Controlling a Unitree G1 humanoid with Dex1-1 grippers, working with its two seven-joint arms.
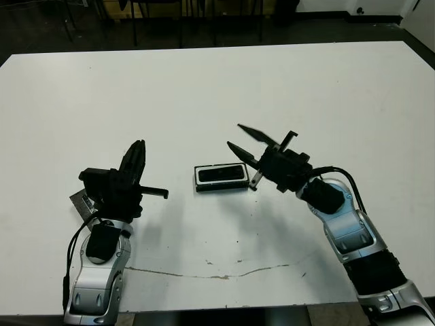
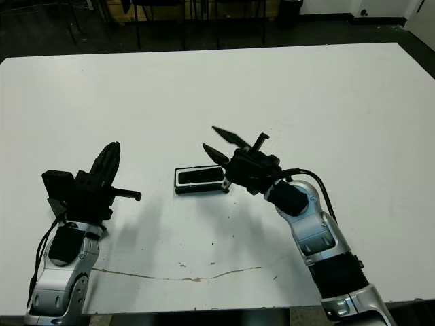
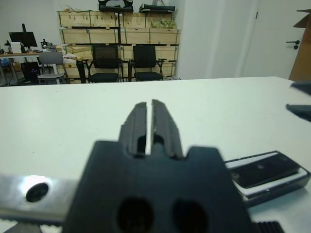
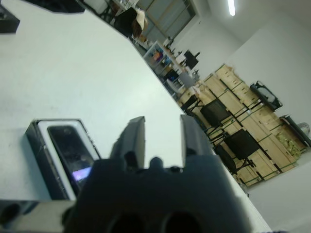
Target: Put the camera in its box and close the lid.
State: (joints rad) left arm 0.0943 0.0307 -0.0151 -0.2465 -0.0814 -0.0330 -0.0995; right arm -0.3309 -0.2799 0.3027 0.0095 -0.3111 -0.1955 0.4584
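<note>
The box [image 1: 221, 186], black outside with a white lining, lies in the middle of the table. The camera [image 1: 221, 174] rests inside it, a slim black bar showing a bluish patch [image 4: 80, 173] in the right wrist view. My right gripper [image 1: 234, 136] hovers open just right of the box's right end, a little above the table, and holds nothing. My left gripper [image 1: 141, 145] is well left of the box, fingers together and pointing up and away, also holding nothing. A flat greyish piece, likely the lid [image 1: 79, 202], lies under my left wrist and is mostly hidden.
White table [image 1: 204, 88] with wide bare surface beyond the box. A thin crack-like line [image 1: 224, 275] runs along the near edge. Chairs and stacked wooden crates stand beyond the far edge.
</note>
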